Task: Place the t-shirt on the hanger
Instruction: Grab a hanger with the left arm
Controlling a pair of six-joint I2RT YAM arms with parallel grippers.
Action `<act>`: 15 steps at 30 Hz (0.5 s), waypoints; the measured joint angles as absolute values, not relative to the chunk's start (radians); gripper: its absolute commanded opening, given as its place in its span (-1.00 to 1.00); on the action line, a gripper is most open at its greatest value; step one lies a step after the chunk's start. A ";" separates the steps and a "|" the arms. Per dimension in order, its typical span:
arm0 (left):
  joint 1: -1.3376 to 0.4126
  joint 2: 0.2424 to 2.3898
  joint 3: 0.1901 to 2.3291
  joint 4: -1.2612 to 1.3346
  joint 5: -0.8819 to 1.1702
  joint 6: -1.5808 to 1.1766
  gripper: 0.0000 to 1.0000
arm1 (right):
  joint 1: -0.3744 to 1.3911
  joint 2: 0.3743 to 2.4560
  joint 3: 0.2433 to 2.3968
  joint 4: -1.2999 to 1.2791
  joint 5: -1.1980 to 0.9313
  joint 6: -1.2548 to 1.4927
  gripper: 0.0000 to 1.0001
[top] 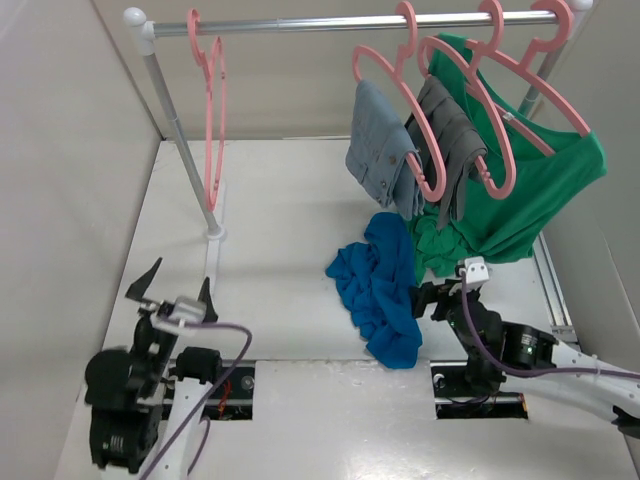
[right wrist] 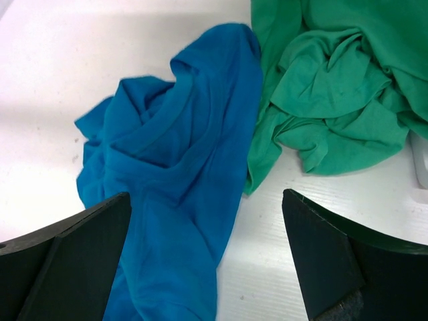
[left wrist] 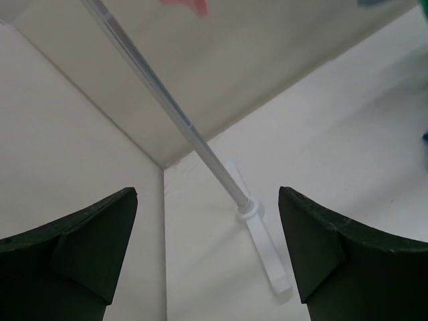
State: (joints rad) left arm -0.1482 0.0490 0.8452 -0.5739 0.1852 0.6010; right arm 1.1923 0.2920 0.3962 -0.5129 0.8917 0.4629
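Observation:
A blue t-shirt [top: 378, 290] lies crumpled on the white table; it also shows in the right wrist view [right wrist: 170, 174]. The empty pink hanger [top: 213, 110] hangs at the left end of the rail [top: 300, 24], seen edge-on. My right gripper [top: 437, 298] is open and empty, low over the table just right of the blue t-shirt. In its wrist view the gripper [right wrist: 207, 254] spans the shirt's right edge. My left gripper [top: 172, 287] is open and empty, near the front left, pointing at the rack's left post [left wrist: 167, 107].
Three pink hangers on the rail's right bear two grey garments [top: 385, 145] and a green shirt [top: 520, 190], whose hem is bunched on the table [right wrist: 334, 87]. The rack's white foot [left wrist: 267, 247] lies ahead of the left gripper. Walls enclose the table left and back.

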 measured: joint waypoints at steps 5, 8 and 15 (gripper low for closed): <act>-0.148 0.002 0.960 -0.581 0.226 0.500 0.69 | 1.192 0.400 0.424 -0.516 0.850 0.459 0.98; -0.148 0.038 1.057 -0.596 0.239 0.423 0.67 | 1.192 0.497 0.462 -0.506 0.837 0.447 0.98; -0.140 0.364 1.464 -0.625 0.315 0.263 0.67 | 1.156 0.807 0.504 -0.433 0.762 0.421 0.98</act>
